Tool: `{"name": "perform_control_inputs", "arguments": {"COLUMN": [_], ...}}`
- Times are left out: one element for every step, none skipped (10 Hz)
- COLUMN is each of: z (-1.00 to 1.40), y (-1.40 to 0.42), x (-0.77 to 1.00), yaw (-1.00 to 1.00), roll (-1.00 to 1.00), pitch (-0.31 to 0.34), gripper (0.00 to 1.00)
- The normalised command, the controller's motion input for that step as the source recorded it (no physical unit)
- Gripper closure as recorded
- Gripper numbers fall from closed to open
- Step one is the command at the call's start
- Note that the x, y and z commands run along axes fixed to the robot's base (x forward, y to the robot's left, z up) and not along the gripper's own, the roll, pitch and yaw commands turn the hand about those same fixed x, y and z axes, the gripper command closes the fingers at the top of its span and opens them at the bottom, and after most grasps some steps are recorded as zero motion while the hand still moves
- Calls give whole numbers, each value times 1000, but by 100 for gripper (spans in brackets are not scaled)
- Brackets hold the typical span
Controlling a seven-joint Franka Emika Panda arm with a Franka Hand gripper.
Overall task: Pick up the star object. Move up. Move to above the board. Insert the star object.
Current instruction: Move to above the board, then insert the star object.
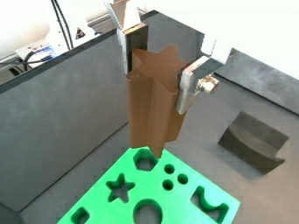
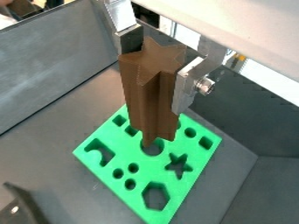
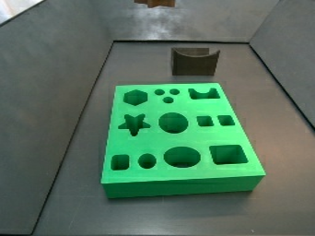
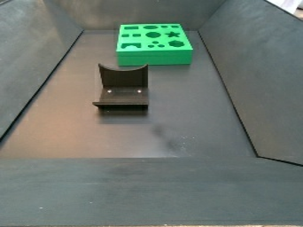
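Fingers (image 1: 184,87) are pinching the star (image 1: 152,96) upright, hanging high above the board (image 1: 187,210); its star hole (image 1: 117,186) is lying offset.

Dark grey floor (image 4: 178,124); sloped grey walls (image 4: 35,53); even light

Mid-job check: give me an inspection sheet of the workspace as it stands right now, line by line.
Surface: dark grey floor, bare apart from the items below.
Job's things: star object held upright, high above the board; board flat, all cut-outs unfilled.
Clutter: dark grey block with a curved notch beside the board, apart from it.
Grippers: gripper raised above the board, plates on either side of the star object.
Cables: some seen beyond the wall in a wrist view.
Surroundings: dark walls enclose the floor.
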Motion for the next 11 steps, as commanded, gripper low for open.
{"name": "perform_control_inputs", "arguments": {"z": [56,0,-220,-386,-560,-654,-680,-606,-523,-491,-469], "y": [-228,0,0,-17,-63,-97,-174,-191,-206,-240,-274], "x": [112,-6,-111,-191,-300,-380,-449,-343,-174,-14,0], "yaw": [8,0,0,-6,-34,-100,-271,-449,-554,-666,-774], "roll": [52,0,0,0,13,3,0,-41,-96,-87,-34], "pitch": [100,-4,-93,-141,-196,-211,-210,-170,-107,-33,-40], "gripper": [100,100,100,100,100,100,100,100,100,100,100]}}
